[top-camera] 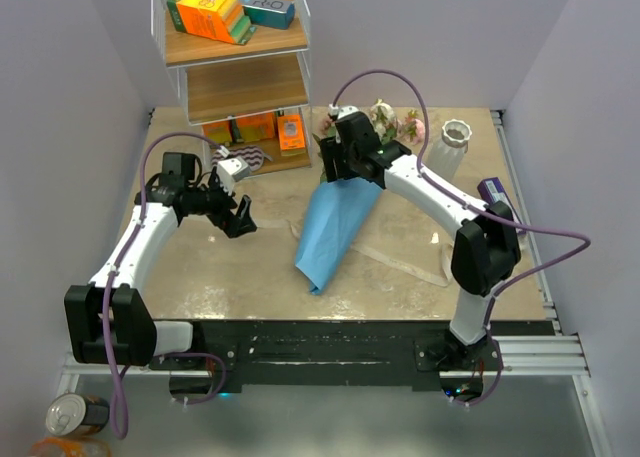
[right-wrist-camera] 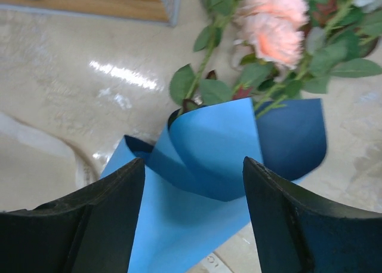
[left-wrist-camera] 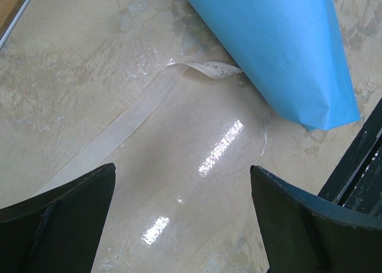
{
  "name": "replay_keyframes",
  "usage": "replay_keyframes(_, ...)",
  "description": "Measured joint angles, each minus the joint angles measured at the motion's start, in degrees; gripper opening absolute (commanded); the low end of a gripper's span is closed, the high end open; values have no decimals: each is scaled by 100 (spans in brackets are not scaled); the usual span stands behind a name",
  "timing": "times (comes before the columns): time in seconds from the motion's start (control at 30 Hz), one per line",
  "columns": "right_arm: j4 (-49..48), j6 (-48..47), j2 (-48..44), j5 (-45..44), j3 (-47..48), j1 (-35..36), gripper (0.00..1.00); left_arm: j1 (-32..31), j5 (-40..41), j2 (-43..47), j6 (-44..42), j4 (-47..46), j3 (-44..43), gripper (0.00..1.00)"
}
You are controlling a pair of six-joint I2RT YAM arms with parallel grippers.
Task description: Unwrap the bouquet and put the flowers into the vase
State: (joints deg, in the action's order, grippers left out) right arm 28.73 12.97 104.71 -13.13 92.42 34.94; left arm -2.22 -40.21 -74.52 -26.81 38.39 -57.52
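Observation:
The bouquet lies on the table with its blue paper (top-camera: 335, 227) loosened into a cone that points toward the near edge. The flowers (top-camera: 385, 122), pink and cream roses with green leaves, stick out of its far end; pink blooms (right-wrist-camera: 274, 28) fill the top of the right wrist view. My right gripper (top-camera: 335, 165) is open just above the cone's curled mouth (right-wrist-camera: 221, 147), with a finger on each side and no grip. My left gripper (top-camera: 240, 217) hovers open over bare table left of the paper (left-wrist-camera: 280, 46). The white ribbed vase (top-camera: 453, 142) stands upright at the back right.
A beige ribbon (left-wrist-camera: 137, 117) lies loose on the table, trailing from under the paper (top-camera: 400, 262). A wire shelf (top-camera: 235, 67) with boxes stands at the back left. A purple box (top-camera: 497, 192) sits by the right edge, near the right arm.

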Motion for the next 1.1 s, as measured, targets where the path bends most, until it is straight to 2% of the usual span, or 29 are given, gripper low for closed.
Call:
replay_keyframes(0.2, 68, -284, 289, 1108, 24, -46, 61, 0, 20, 7, -4, 33, -24, 99)
replay_keyframes(0.3, 111, -369, 304, 1425, 31, -101, 45, 0, 26, 9, -31, 35, -26, 99)
replay_keyframes(0.33, 118, -391, 304, 1493, 46, -125, 35, 0, 28, 9, -33, 35, -28, 99)
replay_keyframes(0.37, 118, -404, 304, 1580, 52, -144, 30, 0, 39, 9, -35, 37, -33, 99)
replay_keyframes(0.4, 116, -422, 304, 1624, 57, -164, 18, 0, 46, 9, -37, 35, -37, 99)
replay_keyframes(0.53, 118, -444, 293, 1755, 61, -214, 4, 0, 59, 9, -37, 44, -63, 99)
replay_keyframes(0.77, 33, -463, -214, 1945, -153, -284, 0, 0, 66, 9, -31, 44, -116, 99)
replay_keyframes(1.03, -407, -490, -1954, 2284, -949, -509, 0, 0, 162, 9, -20, 44, -210, 99)
replay_keyframes(1.1, -608, -511, -2457, 2284, -1373, -516, 17, 0, 175, 9, -20, 48, -219, 99)
